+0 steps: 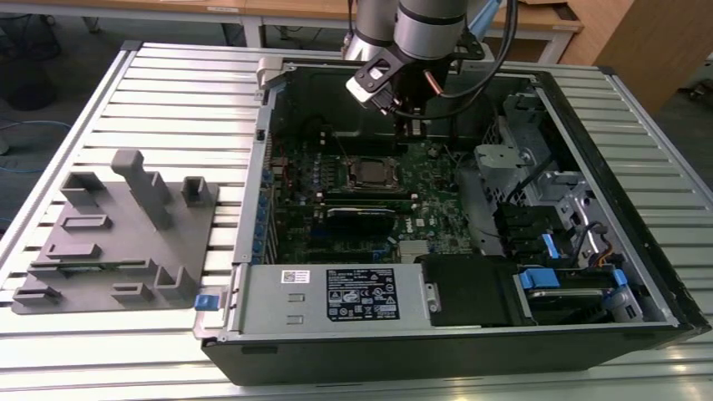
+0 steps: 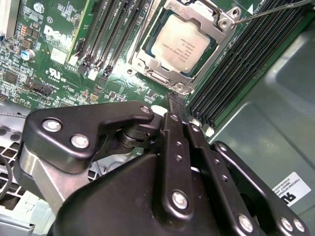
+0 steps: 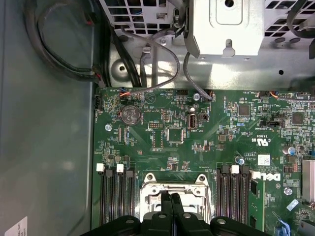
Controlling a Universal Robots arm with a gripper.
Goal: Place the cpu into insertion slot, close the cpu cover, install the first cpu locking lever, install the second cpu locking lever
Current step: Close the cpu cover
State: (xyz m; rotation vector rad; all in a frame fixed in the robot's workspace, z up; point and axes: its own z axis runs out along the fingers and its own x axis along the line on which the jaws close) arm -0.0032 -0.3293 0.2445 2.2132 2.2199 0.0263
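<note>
The arm [image 1: 429,29] hangs downward, the gripper's [image 2: 174,101] fingers [image 3: 166,209] pressed together at their tips.

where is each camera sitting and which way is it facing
Exterior view: off the arm, high up, looking down into the open computer case; arm and gripper show.
First wrist view: on the wrist, facing the motherboard past the gripper's shut jaws.
Second wrist view: on the wrist, facing the cpu over the gripper.
Both wrist views share the cpu cover and the gripper.
</note>
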